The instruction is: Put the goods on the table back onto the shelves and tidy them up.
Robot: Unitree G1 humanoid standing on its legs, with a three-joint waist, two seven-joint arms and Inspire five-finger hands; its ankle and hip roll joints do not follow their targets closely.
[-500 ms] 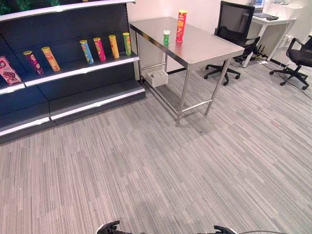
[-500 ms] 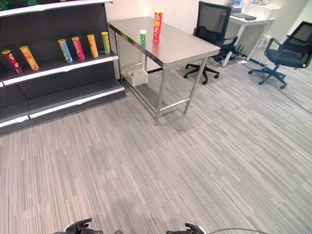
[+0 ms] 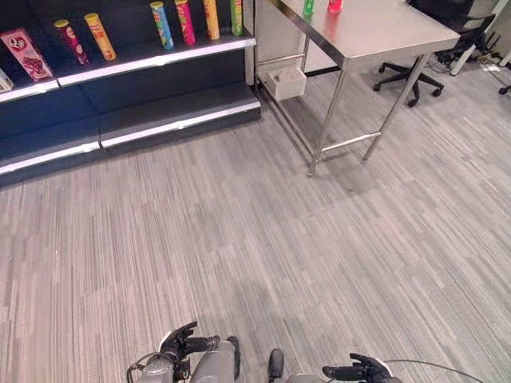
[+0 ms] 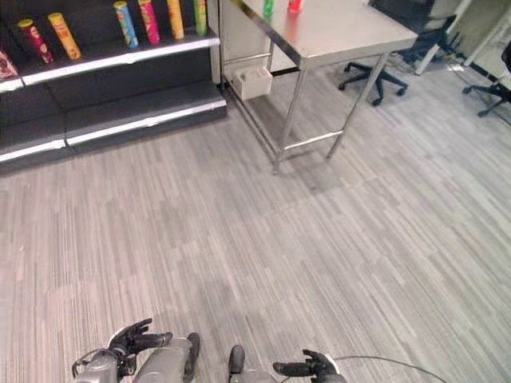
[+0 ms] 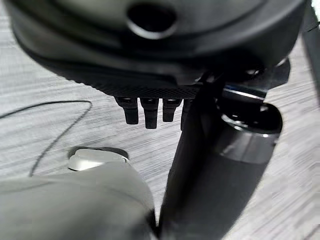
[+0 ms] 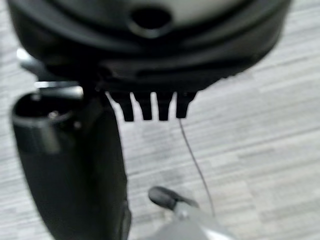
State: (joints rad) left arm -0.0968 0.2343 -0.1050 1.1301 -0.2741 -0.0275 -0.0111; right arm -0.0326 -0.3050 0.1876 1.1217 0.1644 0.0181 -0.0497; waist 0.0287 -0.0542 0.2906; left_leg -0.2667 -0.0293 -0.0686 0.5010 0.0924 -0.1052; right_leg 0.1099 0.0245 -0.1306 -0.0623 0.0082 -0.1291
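1. Since half a second ago the whole view has dropped. This is read as the camera tipping down, not as any thing being moved.
2. With that shift, the shelf (image 3: 160, 54) and the table (image 3: 375, 32) have been pushed up to the top edge, and more floor (image 3: 263, 239) is shown.
3. Both hands have been brought further into view at the bottom. The left hand (image 3: 177, 345) is seen with fingers (image 5: 150, 112) straight and spread, nothing held. The right hand (image 3: 359, 371) is likewise empty, its fingers (image 6: 150, 107) straight and apart.
4. The goods to be put back, a green can (image 3: 308, 6) and a red tube (image 3: 335, 5), are left standing on the table, well apart from both hands.
5. It is judged that nothing has been picked up yet. The table must first be approached.
6. On the shelf, a packet (image 3: 28, 54) is cut by the left edge, and the row of tubes (image 3: 164, 24) is clipped at the tops.
7. Of the green can and red tube only the bases are shown. Whether further goods stand on the table cannot be told.
8. The bin (image 3: 286, 82) under the table is seen whole, while the chair (image 3: 427, 68) is cut off by the top edge.
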